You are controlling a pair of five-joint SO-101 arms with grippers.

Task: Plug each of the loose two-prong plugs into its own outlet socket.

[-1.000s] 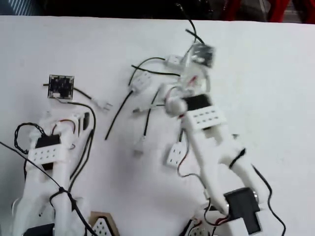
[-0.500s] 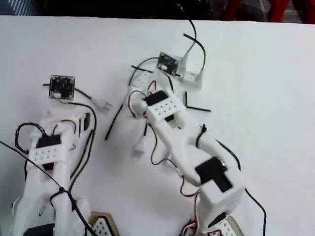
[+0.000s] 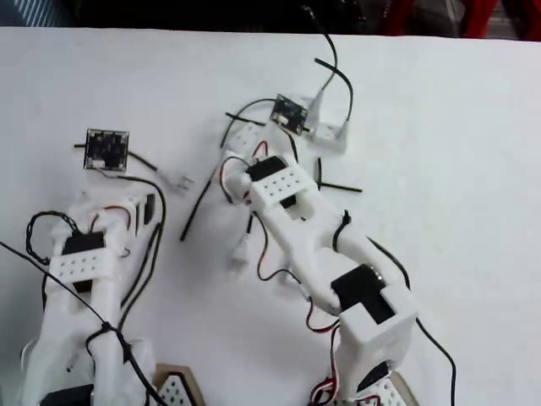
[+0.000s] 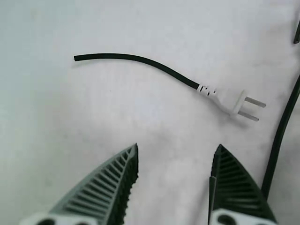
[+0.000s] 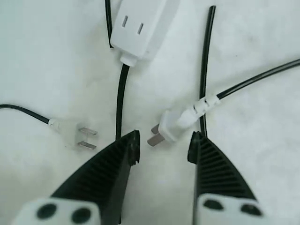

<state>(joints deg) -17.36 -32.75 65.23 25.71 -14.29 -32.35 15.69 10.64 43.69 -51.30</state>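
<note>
My left gripper (image 4: 177, 147) stands open over bare table, nothing between its fingers. A white two-prong plug (image 4: 240, 105) on a short black cord lies a little ahead of it, also seen as the plug (image 3: 179, 179) beyond the left arm (image 3: 80, 258). My right gripper (image 5: 165, 136) is open and low over the table. A second white plug (image 5: 172, 124) lies just off its fingertips, prongs pointing toward the gap. A third plug (image 5: 70, 133) lies off to one side. A white outlet socket (image 5: 140, 23) with two slots sits farther ahead, also seen as the outlet (image 3: 245, 135).
The right arm (image 3: 296, 228) stretches diagonally across the table's middle and covers what lies under it. Black cords (image 3: 203, 199) criss-cross around the outlet. Another plug (image 3: 241, 252) lies left of that arm. The table's back edge (image 3: 169, 30) borders dark space.
The right arm has swung left from the back right to over the middle cords, then barely shifted. An outlet seen a second ago is now under it. The left arm has not moved.
</note>
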